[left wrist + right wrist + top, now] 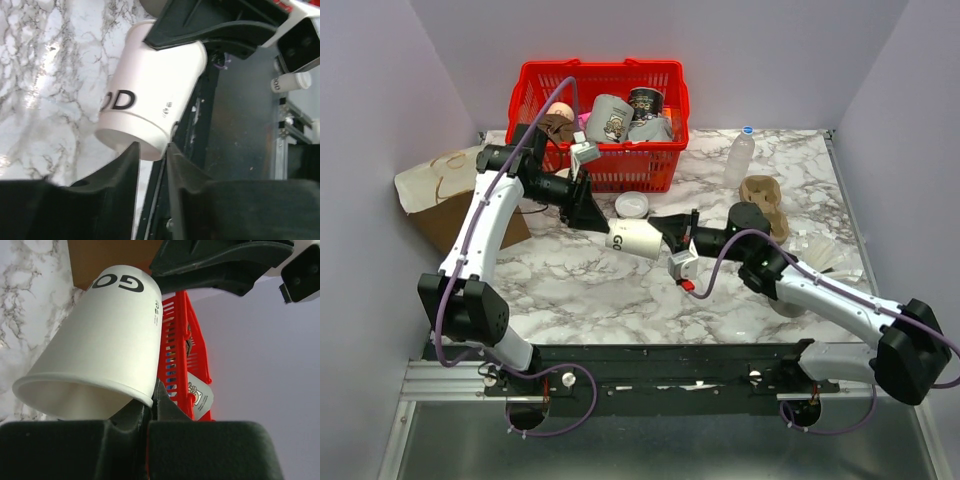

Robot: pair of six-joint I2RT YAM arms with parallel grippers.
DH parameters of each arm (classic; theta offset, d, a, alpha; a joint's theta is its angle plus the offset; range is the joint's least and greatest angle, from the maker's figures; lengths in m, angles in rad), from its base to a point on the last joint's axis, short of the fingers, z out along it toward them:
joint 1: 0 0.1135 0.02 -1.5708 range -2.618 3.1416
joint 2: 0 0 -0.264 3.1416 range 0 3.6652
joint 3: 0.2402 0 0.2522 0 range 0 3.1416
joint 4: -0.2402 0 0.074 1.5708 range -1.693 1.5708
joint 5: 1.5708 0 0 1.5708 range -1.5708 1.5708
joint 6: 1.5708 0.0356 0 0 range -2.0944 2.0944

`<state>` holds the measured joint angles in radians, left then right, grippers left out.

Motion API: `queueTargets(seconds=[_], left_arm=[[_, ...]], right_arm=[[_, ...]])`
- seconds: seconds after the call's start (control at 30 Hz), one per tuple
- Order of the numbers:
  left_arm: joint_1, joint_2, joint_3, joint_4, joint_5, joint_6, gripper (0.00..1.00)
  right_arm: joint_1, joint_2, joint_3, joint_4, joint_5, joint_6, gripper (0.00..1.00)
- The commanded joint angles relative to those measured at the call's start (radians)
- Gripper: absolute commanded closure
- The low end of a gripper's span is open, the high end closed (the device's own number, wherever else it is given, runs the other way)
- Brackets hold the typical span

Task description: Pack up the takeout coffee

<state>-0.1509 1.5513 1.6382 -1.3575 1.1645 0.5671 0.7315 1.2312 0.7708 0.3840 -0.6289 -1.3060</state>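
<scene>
pinching the cup (635, 240) by its rim in the right tool (152, 402), long axis near level over the desk (580, 290), base toward the left tool (152, 160), narrowly parted, cannot tell if gripping.

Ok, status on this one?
Right gripper shut on paper cup rim. Left gripper at its base, grip unclear. Cup lidless; lid on table. No obstruction seen.
</scene>
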Motion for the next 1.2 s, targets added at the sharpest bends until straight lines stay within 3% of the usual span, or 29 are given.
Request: queueTargets(seconds=[0.0, 0.1, 0.13, 0.17, 0.2, 0.23, 0.33, 0.47, 0.5, 0.63, 0.77, 0.97, 1.17], left_arm=[[0.039, 0.024, 0.058, -0.144, 0.012, 0.011, 0.43], [0.057, 0.043, 0.15, -0.101, -0.069, -0.027, 0.33], [0.06, 0.039, 0.187, -0.076, -0.092, -0.08, 0.32], [0.062, 0.033, 0.196, 0.004, -0.121, -0.117, 0.29], [0.063, 0.024, 0.202, 0.042, -0.173, -0.143, 0.27], [0.063, -0.002, 0.198, 0.085, -0.207, -0.186, 0.27], [0.063, -0.065, 0.132, 0.259, -0.319, -0.236, 0.23], [0.062, -0.114, 0.055, 0.377, -0.402, -0.242, 0.21], [0.062, -0.118, 0.048, 0.377, -0.404, -0.237, 0.21], [0.06, -0.126, 0.032, 0.37, -0.401, -0.234, 0.21], [0.045, -0.163, -0.017, 0.406, -0.417, -0.236, 0.21], [0.039, -0.189, -0.077, 0.46, -0.462, -0.279, 0.21], [0.036, -0.186, -0.094, 0.48, -0.457, -0.294, 0.21]], right_arm=[[0.009, -0.045, 0.007, -0.058, -0.016, 0.042, 0.99], [0.009, -0.061, 0.117, -0.342, 0.061, 0.088, 0.99], [0.009, -0.053, 0.164, -0.555, 0.073, 0.099, 0.99], [0.009, -0.023, 0.252, -0.661, 0.099, 0.115, 0.99], [0.009, 0.0, 0.313, -0.771, 0.106, 0.131, 0.98], [0.009, 0.028, 0.368, -0.992, 0.112, 0.128, 0.98], [0.009, 0.155, 0.557, -1.282, 0.146, 0.204, 0.96], [0.009, 0.309, 0.738, -1.543, 0.213, 0.267, 0.95], [0.009, 0.344, 0.766, -1.574, 0.234, 0.349, 0.94], [0.009, 0.523, 0.974, -1.859, 0.277, 0.422, 0.93], [0.012, 0.625, 1.05, -1.91, 0.328, 0.493, 0.94], [0.051, 0.682, 1.009, -1.912, 0.589, 0.583, 0.93], [0.065, 0.675, 0.961, -1.912, 0.61, 0.594, 0.9]])
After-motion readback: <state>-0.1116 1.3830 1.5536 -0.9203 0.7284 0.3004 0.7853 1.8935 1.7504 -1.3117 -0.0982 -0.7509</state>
